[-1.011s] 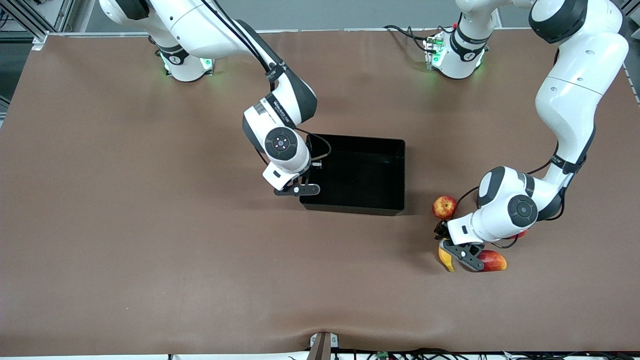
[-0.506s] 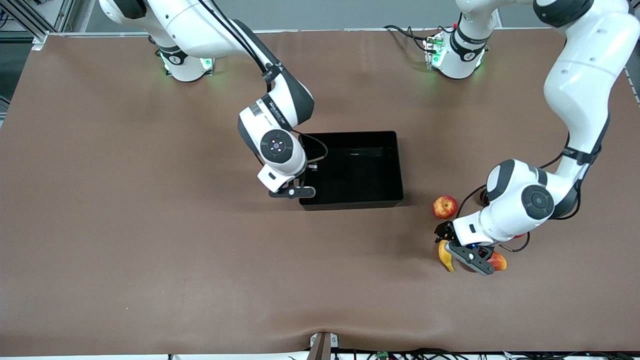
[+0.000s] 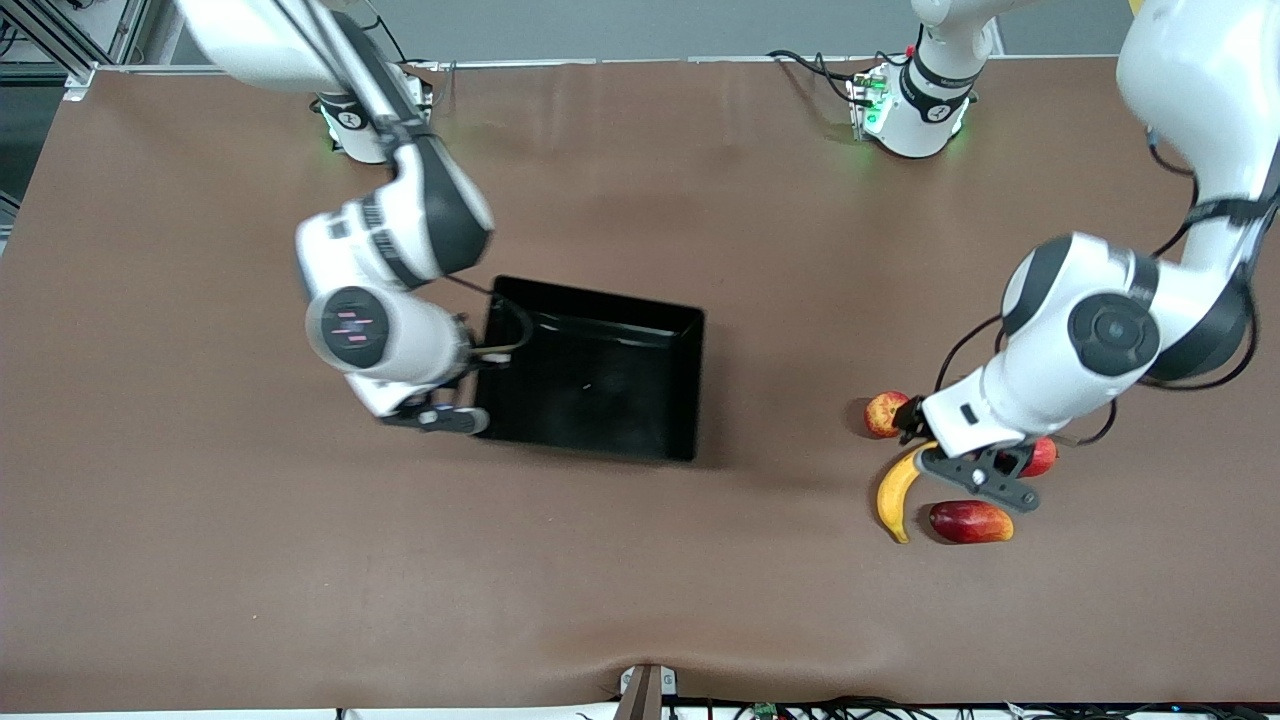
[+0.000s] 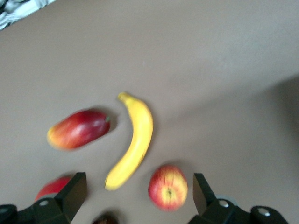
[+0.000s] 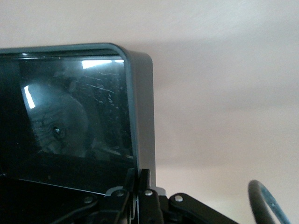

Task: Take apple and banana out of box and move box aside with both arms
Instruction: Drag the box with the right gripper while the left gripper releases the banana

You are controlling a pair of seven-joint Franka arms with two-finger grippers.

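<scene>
Overhead, brown table bears black box, banana, apple.

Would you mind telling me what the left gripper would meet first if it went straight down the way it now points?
Probably the banana: the open left gripper hangs over it, with the yellow-patched apple close beside, though depth is unclear.
</scene>
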